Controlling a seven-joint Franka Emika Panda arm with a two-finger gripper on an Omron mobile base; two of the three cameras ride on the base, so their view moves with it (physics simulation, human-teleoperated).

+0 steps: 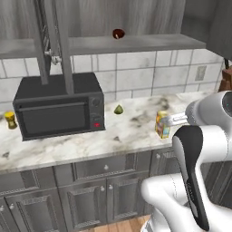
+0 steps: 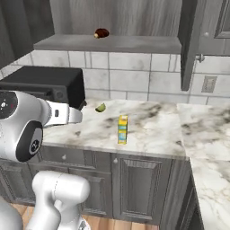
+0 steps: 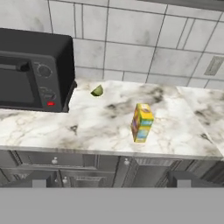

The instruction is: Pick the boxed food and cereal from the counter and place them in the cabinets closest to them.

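Note:
The cereal (image 1: 162,125) (image 2: 122,129) (image 3: 141,122) is a tall yellow-orange box with blue-green patches, standing upright near the front edge of the white marble counter (image 1: 68,145) (image 2: 152,130) (image 3: 96,127). My gripper (image 3: 111,181) hangs in front of the counter, well short of the cereal, with its fingertips (image 3: 38,180) wide apart: open and empty. Above, the dark grey cabinets (image 1: 136,43) (image 2: 112,43) stand open, showing a grey shelf floor. The boxed food is out of view.
A black microwave (image 1: 59,106) (image 2: 45,83) (image 3: 30,72) fills the counter's left. A small green fruit (image 1: 118,109) (image 2: 100,108) (image 3: 97,90) lies by the tiled wall. A dark red round item (image 1: 118,33) (image 2: 101,33) sits on the shelf. A yellow jar (image 1: 10,120) stands far left. An open cabinet door (image 2: 191,45) hangs at right.

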